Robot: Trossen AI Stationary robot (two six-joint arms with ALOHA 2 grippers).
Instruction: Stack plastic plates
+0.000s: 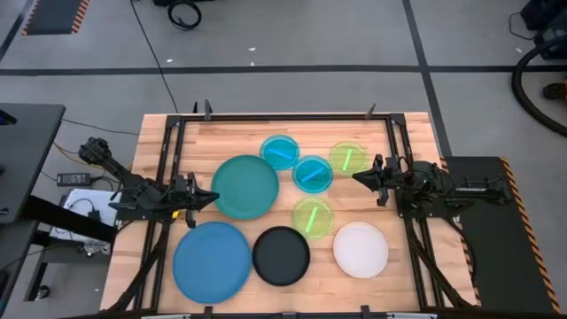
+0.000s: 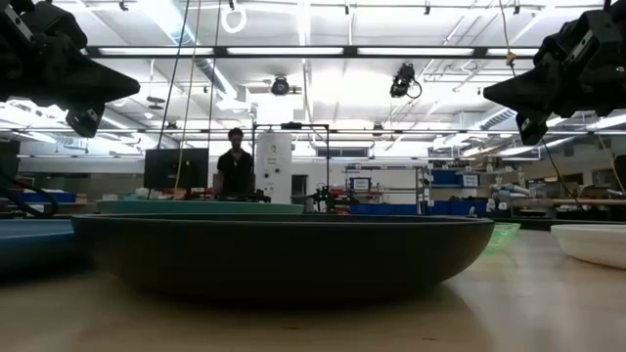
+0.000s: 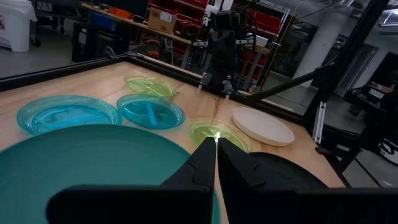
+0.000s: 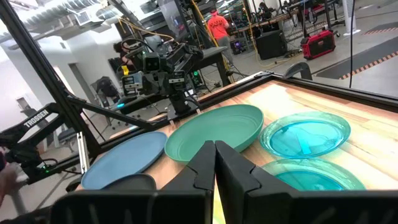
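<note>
Eight round plates (image 1: pixel 245 187) unstacked, blue biggest, small ones translucent; left gripper (image 1: pixel 209 197) and right gripper (image 1: pixel 358 177) both pressed together.

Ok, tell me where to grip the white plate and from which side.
Grip the white plate by its rim, probably the edge facing the right gripper. It lies flat with a raised lip, and that edge looks clear; the black plate sits on its other side.

The left gripper (image 1: pixel 213 197) sits at 9 o'clock, fingers pressed together, pointing toward 3. The right gripper (image 1: pixel 356 177) sits at 3 o'clock, fingers together, pointing toward 9.
</note>
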